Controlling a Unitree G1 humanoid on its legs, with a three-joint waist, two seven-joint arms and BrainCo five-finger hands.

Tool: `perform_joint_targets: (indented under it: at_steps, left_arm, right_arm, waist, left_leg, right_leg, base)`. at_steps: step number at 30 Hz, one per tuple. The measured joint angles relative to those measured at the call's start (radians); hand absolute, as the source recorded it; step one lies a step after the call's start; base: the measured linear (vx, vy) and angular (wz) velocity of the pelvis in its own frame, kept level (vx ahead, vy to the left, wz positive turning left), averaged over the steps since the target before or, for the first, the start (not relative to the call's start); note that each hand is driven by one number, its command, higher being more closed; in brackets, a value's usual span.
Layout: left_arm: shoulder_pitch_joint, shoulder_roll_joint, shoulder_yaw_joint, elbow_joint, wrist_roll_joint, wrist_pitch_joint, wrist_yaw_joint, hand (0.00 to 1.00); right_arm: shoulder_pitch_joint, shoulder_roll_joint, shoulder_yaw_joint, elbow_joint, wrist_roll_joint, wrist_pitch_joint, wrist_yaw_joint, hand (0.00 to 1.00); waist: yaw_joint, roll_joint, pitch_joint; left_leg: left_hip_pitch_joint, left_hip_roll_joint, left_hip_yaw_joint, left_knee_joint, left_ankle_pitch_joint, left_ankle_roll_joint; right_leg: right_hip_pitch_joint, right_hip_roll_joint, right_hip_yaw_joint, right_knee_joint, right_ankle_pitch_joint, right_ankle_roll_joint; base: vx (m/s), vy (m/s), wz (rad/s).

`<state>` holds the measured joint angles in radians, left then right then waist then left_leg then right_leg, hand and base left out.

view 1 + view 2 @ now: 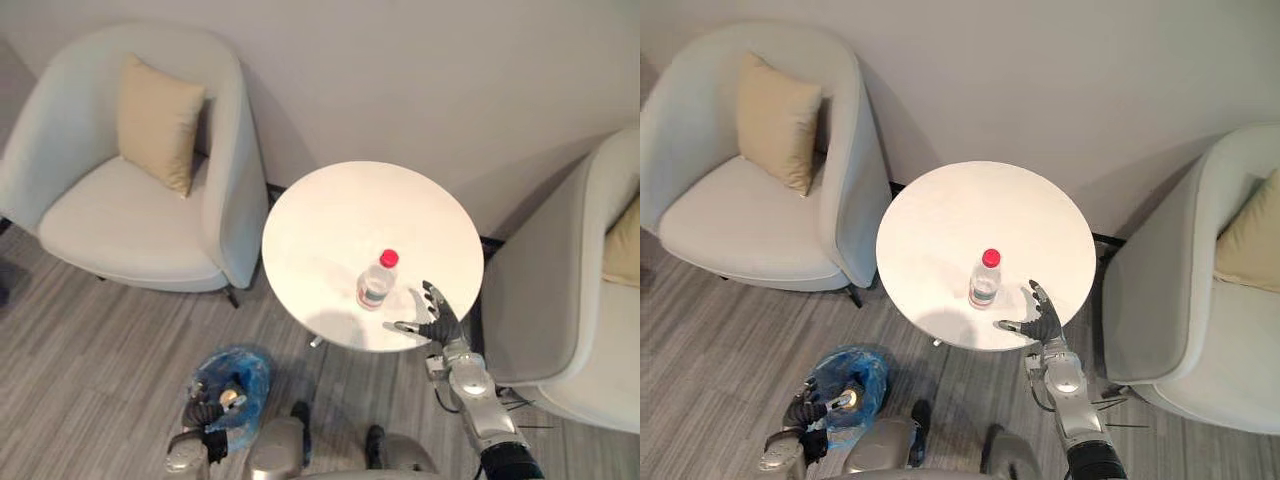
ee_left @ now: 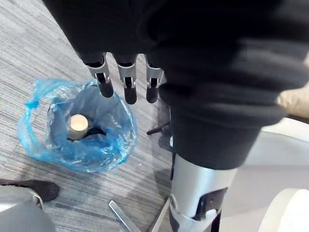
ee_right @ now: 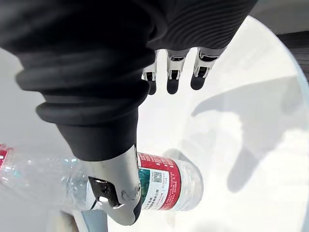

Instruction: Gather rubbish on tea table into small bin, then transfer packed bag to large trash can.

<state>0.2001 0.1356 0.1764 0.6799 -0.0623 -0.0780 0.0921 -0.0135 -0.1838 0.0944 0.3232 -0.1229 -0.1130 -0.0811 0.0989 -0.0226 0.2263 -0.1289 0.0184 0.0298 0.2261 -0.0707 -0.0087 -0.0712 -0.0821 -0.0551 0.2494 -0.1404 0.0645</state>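
One small bin lined with a blue plastic bag [image 1: 254, 372] is seen nearest, standing on the grey wood-grain floor [image 1: 90, 360]. One pale round item [image 2: 78, 124] lies inside it. The left hand [image 1: 205, 412] is held just above the bin's near rim, its fingers [image 2: 126, 82] hanging straight and relaxed, with nothing held.

Further on, the right hand [image 1: 438, 322] is raised over the near right edge of one round white tea table [image 1: 330, 215], its fingers spread and straight and empty. One clear plastic water bottle [image 1: 376, 283] with a red cap [image 1: 389, 258] and a red label stands upright on the table just beside this hand; whether the thumb touches it cannot be told.

Two pale armchairs flank the table, one on the left [image 1: 125, 215] and one on the right [image 1: 555, 300]. One beige cushion is propped in each: [image 1: 155, 120] and [image 1: 625, 245]. A plain wall [image 1: 420, 70] is seen behind.
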Motion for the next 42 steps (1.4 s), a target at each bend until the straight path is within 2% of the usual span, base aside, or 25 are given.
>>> perform_joint_targets:
  at_steps: [5,9,12,17,22,26,27,35,42]
  left_arm:
    - [0.0,-0.002,-0.033,0.029,0.018,-0.006,-0.005,0.0]
    - [-0.001,-0.012,-0.061,0.043,0.018,-0.011,-0.005,0.0]
    - [-0.001,-0.015,-0.07,0.058,0.018,-0.014,-0.005,0.0]
    - [0.006,-0.015,-0.078,0.068,0.018,-0.014,-0.006,0.0]
    - [0.021,-0.015,-0.077,0.075,0.017,-0.015,-0.007,0.0]
    - [0.025,-0.014,-0.077,0.076,0.016,-0.015,-0.023,0.0]
    - [0.026,-0.014,-0.077,0.076,0.016,-0.016,-0.025,0.0]
    - [0.023,-0.014,-0.077,0.067,0.006,-0.017,-0.026,0.0]
    - [0.022,-0.014,-0.075,0.035,-0.017,-0.018,-0.027,0.0]
  right_arm:
    - [0.013,-0.002,0.037,-0.026,-0.019,-0.001,0.022,0.0]
    - [0.009,-0.002,0.043,-0.027,-0.045,-0.005,0.011,0.0]
    - [0.001,0.001,0.043,-0.026,-0.044,-0.005,-0.013,0.0]
    - [-0.068,0.012,0.042,0.033,-0.026,-0.004,-0.055,0.0]
    - [-0.12,0.025,0.043,0.071,0.007,0.002,-0.058,0.0]
    - [-0.159,0.034,0.042,0.106,0.035,0.005,-0.093,0.0]
    - [-0.173,0.037,0.041,0.118,0.04,0.005,-0.096,1.0]
    - [-0.314,0.035,0.032,0.215,0.086,0.012,-0.123,1.0]
    - [-0.339,0.039,0.021,0.199,0.163,0.012,-0.133,1.0]
  waist:
    - [-0.002,0.008,-0.003]
    - [0.002,0.023,-0.016]
    - [0.002,0.035,-0.022]
    - [0.025,0.036,-0.022]
    - [0.028,0.036,-0.022]
    - [0.034,0.039,-0.02]
    - [0.037,0.04,-0.02]
    - [0.08,0.055,0.007]
    - [0.081,0.051,0.03]
  left_leg:
    - [0.028,0.013,-0.012,-0.039,0.01,-0.01]
    - [0.039,0.003,-0.03,-0.058,0.012,-0.008]
    - [0.04,-0.009,-0.048,-0.097,0.037,-0.006]
    - [0.041,-0.017,-0.057,-0.125,0.057,-0.006]
    - [0.046,-0.02,-0.083,-0.187,0.103,-0.005]
    - [0.048,-0.021,-0.098,-0.219,0.125,-0.005]
    - [0.047,-0.021,-0.101,-0.227,0.128,-0.008]
    - [0.007,-0.021,-0.114,-0.224,0.138,-0.006]
    - [0.0,-0.025,-0.131,-0.218,0.138,-0.006]
  right_leg:
    - [0.06,0.018,-0.021,-0.08,0.026,-0.009]
    - [0.084,0.014,-0.036,-0.118,0.032,-0.008]
    - [0.085,0.012,-0.056,-0.135,0.039,-0.007]
    - [0.087,0.012,-0.065,-0.148,0.047,-0.007]
    - [0.083,0.009,-0.088,-0.164,0.062,-0.008]
    - [0.079,0.007,-0.104,-0.168,0.066,-0.008]
    - [0.068,0.007,-0.105,-0.168,0.067,-0.008]
    - [0.043,0.01,-0.116,-0.168,0.068,-0.008]
    - [0.051,0.009,-0.126,-0.176,0.068,-0.008]
  base:
    - [0.09,-0.061,0.08]
    - [0.04,-0.008,0.13]
    - [0.03,-0.014,0.19]
    - [0.0,-0.002,0.08]
    - [-0.04,-0.004,0.15]
    - [-0.05,0.007,0.11]
    - [-0.07,0.008,0.08]
    - [-0.01,-0.006,0.05]
    - [0.04,-0.012,0.09]
